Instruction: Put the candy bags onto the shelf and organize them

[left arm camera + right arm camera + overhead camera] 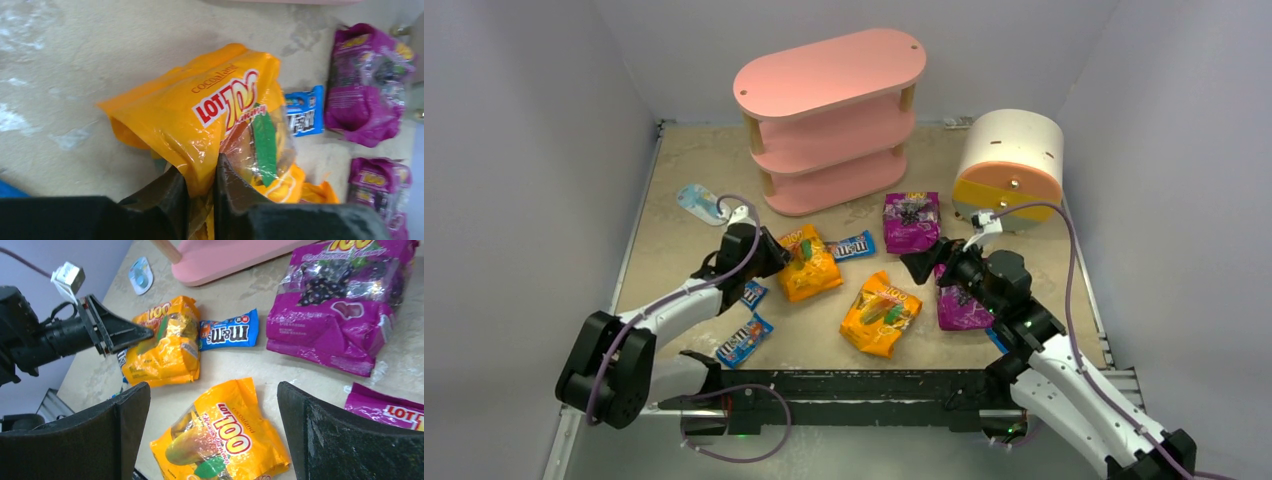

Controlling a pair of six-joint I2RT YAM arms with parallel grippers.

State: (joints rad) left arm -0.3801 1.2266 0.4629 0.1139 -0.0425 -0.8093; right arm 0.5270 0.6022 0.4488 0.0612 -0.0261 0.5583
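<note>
The pink three-tier shelf point(829, 120) stands at the back. My left gripper point(779, 255) is shut on the near edge of an orange bag point(809, 265); in the left wrist view the fingertips point(201, 177) pinch its crumpled edge point(215, 110). My right gripper point(924, 262) is open and empty, its fingers spread toward the second orange bag point(225, 437), which lies flat point(881, 312). One purple bag point(911, 220) lies before the shelf, another point(961, 305) under my right arm. Blue M&M's packets point(744, 340) lie beside the held bag point(852, 245) and near my left arm, point(754, 293).
A white-orange-yellow cylindrical drawer unit point(1009, 165) stands at the back right. A pale blue-and-white oval item point(702, 203) lies at the left of the shelf. Grey walls close in on the left, right and back.
</note>
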